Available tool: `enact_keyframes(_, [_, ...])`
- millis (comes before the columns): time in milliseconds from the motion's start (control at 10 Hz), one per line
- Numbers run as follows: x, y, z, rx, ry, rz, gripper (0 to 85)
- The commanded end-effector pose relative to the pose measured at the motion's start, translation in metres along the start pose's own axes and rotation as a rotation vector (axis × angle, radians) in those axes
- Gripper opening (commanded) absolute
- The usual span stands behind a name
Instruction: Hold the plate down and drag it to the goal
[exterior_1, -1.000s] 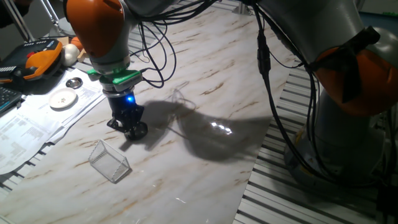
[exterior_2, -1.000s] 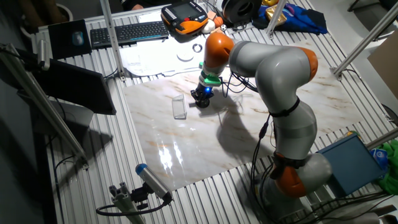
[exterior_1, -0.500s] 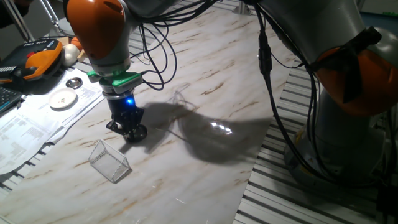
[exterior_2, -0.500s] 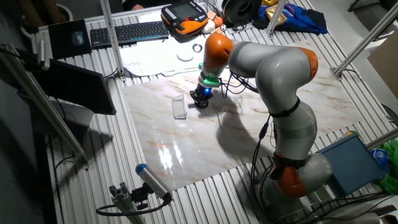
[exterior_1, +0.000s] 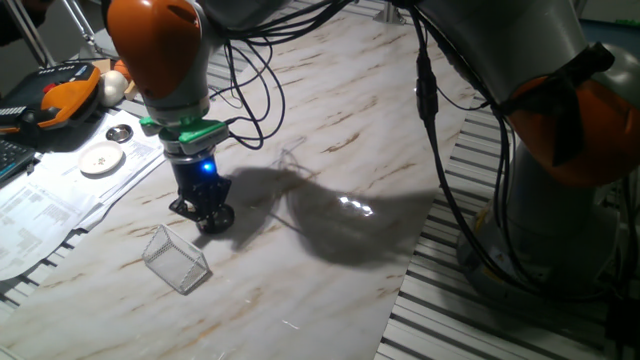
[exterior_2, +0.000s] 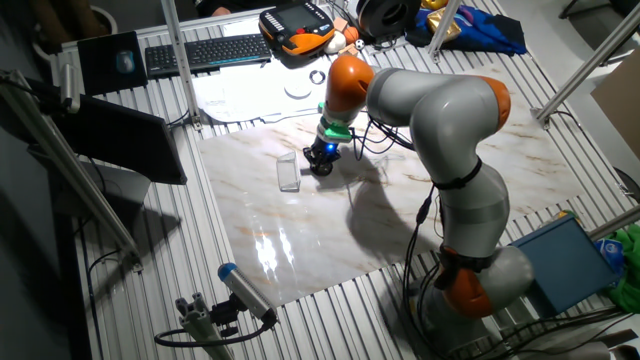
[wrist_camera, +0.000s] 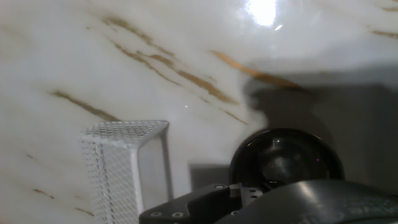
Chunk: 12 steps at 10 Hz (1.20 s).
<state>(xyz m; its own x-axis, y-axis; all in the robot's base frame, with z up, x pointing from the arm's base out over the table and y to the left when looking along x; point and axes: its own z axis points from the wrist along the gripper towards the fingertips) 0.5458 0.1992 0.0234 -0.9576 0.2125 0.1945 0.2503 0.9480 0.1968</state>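
The plate is a small dark shiny dish on the marble table, right under my gripper. The fingers look shut and press down on the plate's top. In the hand view the plate sits at the lower right, partly hidden by the gripper body. The goal, a small see-through box with thin edges, lies just left and in front of the plate, a short gap away. In the hand view the goal is left of the plate. The other fixed view shows the goal left of the gripper.
A white round disc and a small silver dish lie on papers at the table's left edge. An orange teach pendant is behind them. Black cables hang by the arm. A keyboard is at the far side.
My gripper and the plate under it have slid a little to the left, closer to the goal box. The goal box has not moved.
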Motion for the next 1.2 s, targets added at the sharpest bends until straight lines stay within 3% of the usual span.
enact_keyframes(0, [0.002, 0.003, 0.001, 0.0, -0.002, 0.006, 0.0])
enact_keyframes(1100, [0.018, 0.029, 0.006, -0.008, -0.004, 0.057, 0.0])
